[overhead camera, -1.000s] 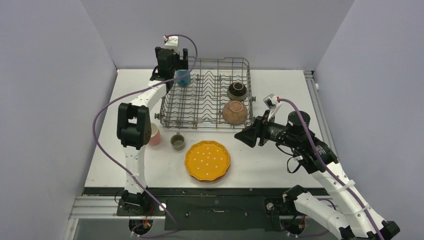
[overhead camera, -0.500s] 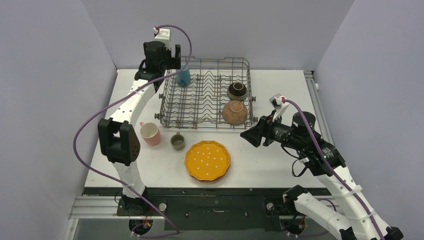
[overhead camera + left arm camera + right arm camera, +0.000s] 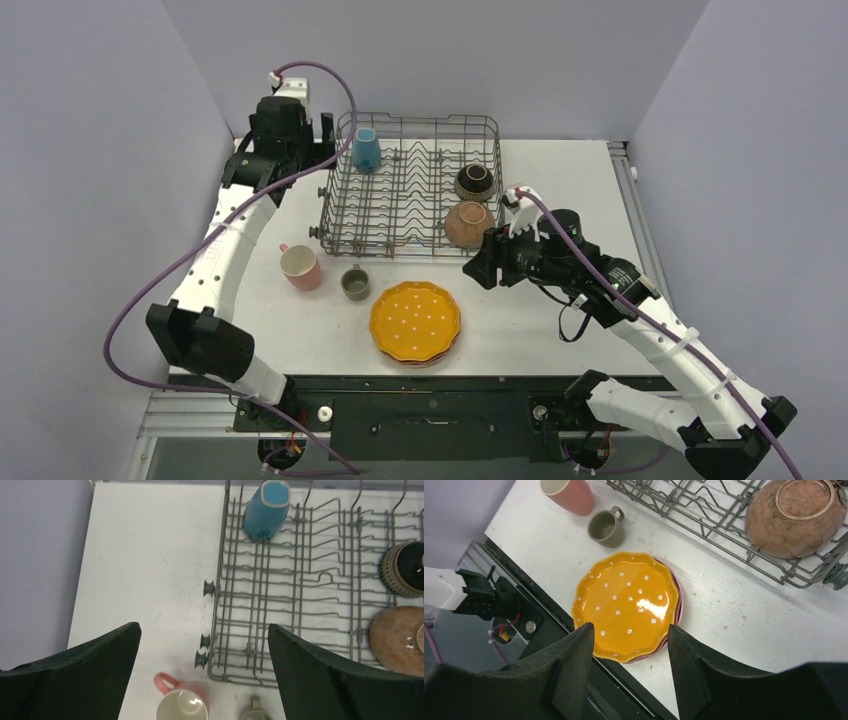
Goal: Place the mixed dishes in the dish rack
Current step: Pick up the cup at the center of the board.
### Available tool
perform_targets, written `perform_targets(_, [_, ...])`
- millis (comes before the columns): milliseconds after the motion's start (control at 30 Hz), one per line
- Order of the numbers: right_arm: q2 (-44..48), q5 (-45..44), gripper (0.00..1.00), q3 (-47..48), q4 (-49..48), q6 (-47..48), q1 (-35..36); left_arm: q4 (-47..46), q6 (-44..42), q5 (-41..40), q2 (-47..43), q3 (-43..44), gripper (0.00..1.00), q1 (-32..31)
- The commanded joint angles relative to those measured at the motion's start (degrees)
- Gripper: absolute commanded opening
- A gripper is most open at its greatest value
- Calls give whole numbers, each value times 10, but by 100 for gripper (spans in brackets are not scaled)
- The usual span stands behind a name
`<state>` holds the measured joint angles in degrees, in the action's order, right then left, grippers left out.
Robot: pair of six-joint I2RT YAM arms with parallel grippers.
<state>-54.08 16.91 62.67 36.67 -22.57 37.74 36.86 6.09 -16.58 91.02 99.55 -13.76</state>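
Top view, change: left gripper (image 3: pixel 322 140) has pulled back from the blue cup (image 3: pixel 366 150), left in the dish rack's (image 3: pixel 420 118) far left corner; right gripper (image 3: pixel 482 270) has barely shifted.
Meaning: cup loaded; plate likely next.
Left wrist: fingers (image 3: pixel 90 670) wide apart, empty; pink cup (image 3: pixel 181 707) cut off.
Right wrist: fingers parted, empty, above the plate; pink plates (image 3: pixel 678 607) beneath, number unclear.

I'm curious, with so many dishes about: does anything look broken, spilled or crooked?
Nothing looks broken or spilled. The terracotta bowl sits upside down in the dish rack, foot ring up, probably on purpose; the small blue cup stands in its far left corner.
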Motion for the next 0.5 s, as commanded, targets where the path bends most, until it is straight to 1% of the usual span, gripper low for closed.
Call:
perform_targets(0, [-44, -74, 51, 41, 5, 17, 44, 88, 43, -29, -64, -63, 96, 6])
perform_targets(100, [-75, -97, 51, 59, 5, 17, 64, 97, 64, -36, -109, -118, 97, 14])
perform_targets(167, [-89, -103, 51, 65, 3, 17, 75, 110, 72, -38, -130, -141, 99, 23])
perform_targets(233, [-100, -105, 51, 68, 0, 17, 84, 116, 77, -29, -148, -168, 95, 32])
perform_targets(300, [-110, -107, 51, 69, -3, 15, 93, 118, 83, -23, -167, -197, 87, 41])
perform_targets(367, [-120, -108, 51, 70, -6, 12, 101, 119, 87, -18, -182, -226, 85, 50])
perform_targets(467, [-131, -109, 51, 70, -10, 9, 112, 120, 95, -19, -196, -269, 83, 63])
